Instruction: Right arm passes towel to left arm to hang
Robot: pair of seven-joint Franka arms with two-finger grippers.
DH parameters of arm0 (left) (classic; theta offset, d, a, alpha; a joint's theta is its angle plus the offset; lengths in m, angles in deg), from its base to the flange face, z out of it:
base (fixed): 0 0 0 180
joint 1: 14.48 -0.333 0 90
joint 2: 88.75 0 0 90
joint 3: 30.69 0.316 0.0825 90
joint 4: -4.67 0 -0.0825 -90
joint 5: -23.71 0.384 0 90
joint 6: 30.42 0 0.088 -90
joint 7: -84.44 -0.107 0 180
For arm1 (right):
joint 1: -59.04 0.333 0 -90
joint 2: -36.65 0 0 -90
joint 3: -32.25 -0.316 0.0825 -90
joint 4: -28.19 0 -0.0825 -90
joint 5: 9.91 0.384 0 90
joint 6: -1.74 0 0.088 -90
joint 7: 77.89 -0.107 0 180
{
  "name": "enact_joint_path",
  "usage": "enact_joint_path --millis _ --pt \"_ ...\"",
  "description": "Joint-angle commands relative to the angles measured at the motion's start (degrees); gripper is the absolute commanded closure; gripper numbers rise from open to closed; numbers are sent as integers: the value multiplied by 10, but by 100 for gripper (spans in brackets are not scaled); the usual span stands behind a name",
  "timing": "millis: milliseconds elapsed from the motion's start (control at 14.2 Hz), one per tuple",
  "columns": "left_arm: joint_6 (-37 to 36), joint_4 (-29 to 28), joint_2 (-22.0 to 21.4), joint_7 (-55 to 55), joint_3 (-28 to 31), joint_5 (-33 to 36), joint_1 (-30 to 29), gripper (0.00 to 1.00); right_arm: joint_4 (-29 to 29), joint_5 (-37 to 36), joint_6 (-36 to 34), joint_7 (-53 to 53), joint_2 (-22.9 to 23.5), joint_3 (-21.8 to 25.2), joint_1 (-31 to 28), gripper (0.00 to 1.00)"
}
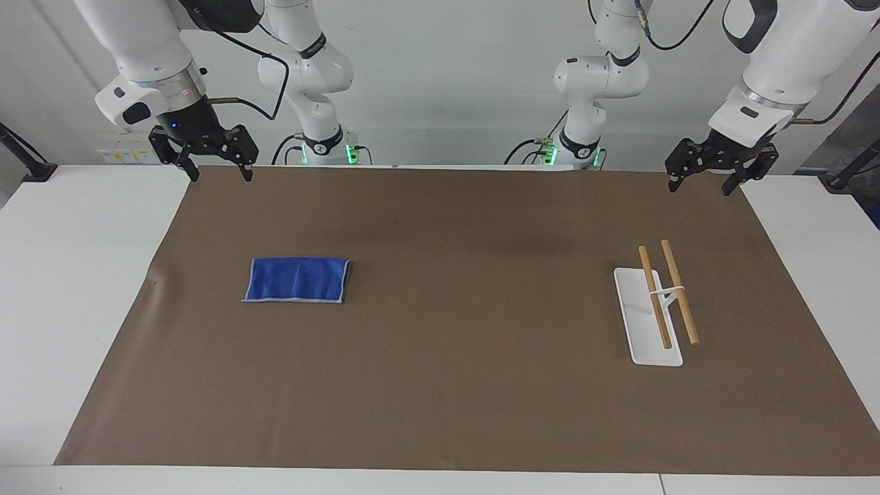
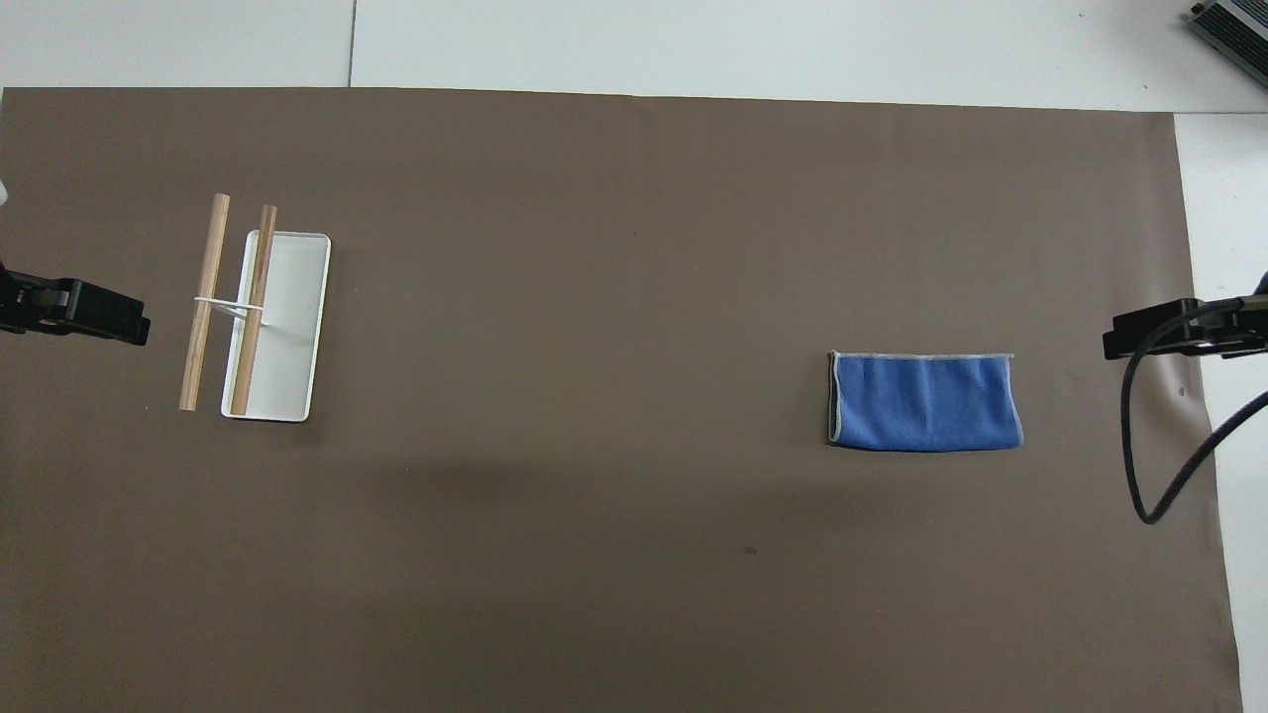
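The towel [image 1: 297, 280] [image 2: 924, 401], a folded blue cloth with a pale grey edge, lies flat on the brown mat toward the right arm's end of the table. My right gripper [image 1: 221, 173] hangs open and empty over the mat's right end, well apart from the towel. At the other end my left gripper [image 1: 700, 187] also hangs open and empty over the mat. The rack [image 1: 665, 294] [image 2: 238, 307], two wooden rods on a white base, stands on the mat toward the left arm's end. Both arms wait.
The brown mat [image 1: 440, 399] covers most of the white table [image 1: 69, 309]. A black cable [image 2: 1149, 465] loops down from the right arm near the mat's edge. A dark device [image 2: 1233, 30] sits at the table's corner farthest from the robots.
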Motion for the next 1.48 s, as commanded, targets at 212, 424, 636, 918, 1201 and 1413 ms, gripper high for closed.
enact_joint_path --millis 212,424,636,918,1201,1413 --pt "-5 -11 -13 -7 2 -3 -2 0 -9 13 0 13 -10 -1 -10 0" --pt "-5 -11 -12 -7 2 -3 -2 0 -8 13 0 15 -14 5 -12 0" --pt "-5 -11 -12 -7 2 -3 -2 0 -14 13 -6 22 -19 7 -14 0" --pt "-5 -11 -13 -7 2 -3 -2 0 -20 13 -7 20 -21 6 -14 0" --pt "-5 -11 -12 -7 2 -3 -2 0 -21 12 -1 16 -21 -1 -8 0" --pt "-5 -11 -12 -7 2 -3 -2 0 -43 14 33 15 -23 -4 -4 0"
